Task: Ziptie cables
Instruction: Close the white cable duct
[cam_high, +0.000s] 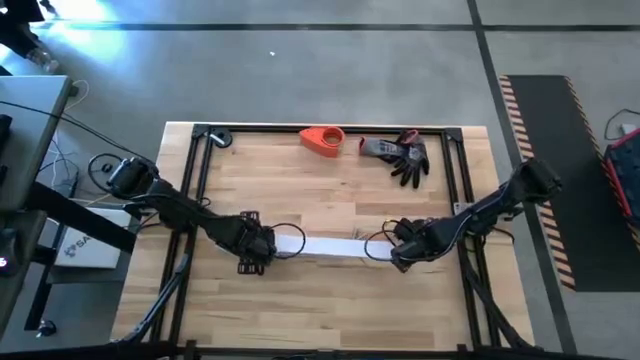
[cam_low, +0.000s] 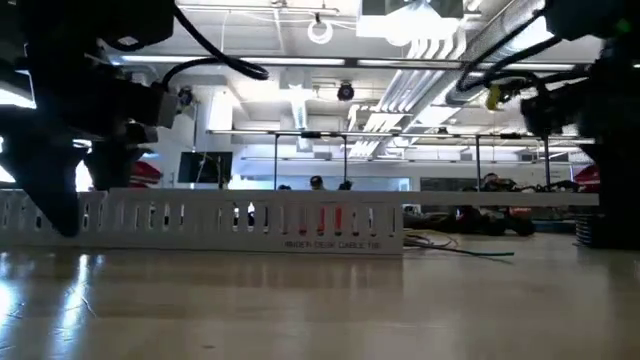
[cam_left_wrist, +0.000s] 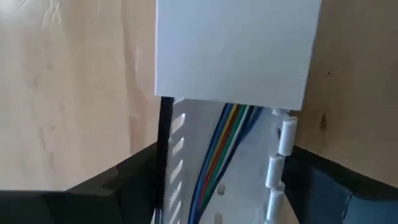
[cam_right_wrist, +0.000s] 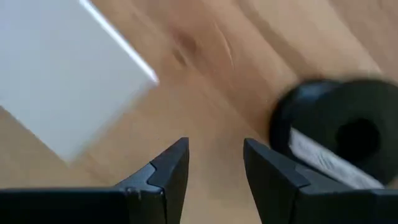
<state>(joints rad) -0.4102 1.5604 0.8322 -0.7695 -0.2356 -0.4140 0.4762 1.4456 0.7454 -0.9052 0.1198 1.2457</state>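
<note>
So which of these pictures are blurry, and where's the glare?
Right wrist view: the white strip and dark spool are soft with blur. Low view: arms backlit into silhouettes, ceiling lights flaring, sheen on the table. Left wrist view: cables fairly sharp.

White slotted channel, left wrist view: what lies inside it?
Coloured cables run along the floor of the white channel, between its slotted walls. A flat white cover hides their far stretch.

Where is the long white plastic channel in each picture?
High view: white channel mid-table, between both grippers.
Low view: slotted wall across the left and middle.
Left wrist view: fills the centre, coloured wires inside.
Right wrist view: white corner beyond the fingers.
Shared landmark: the wooden table.
</note>
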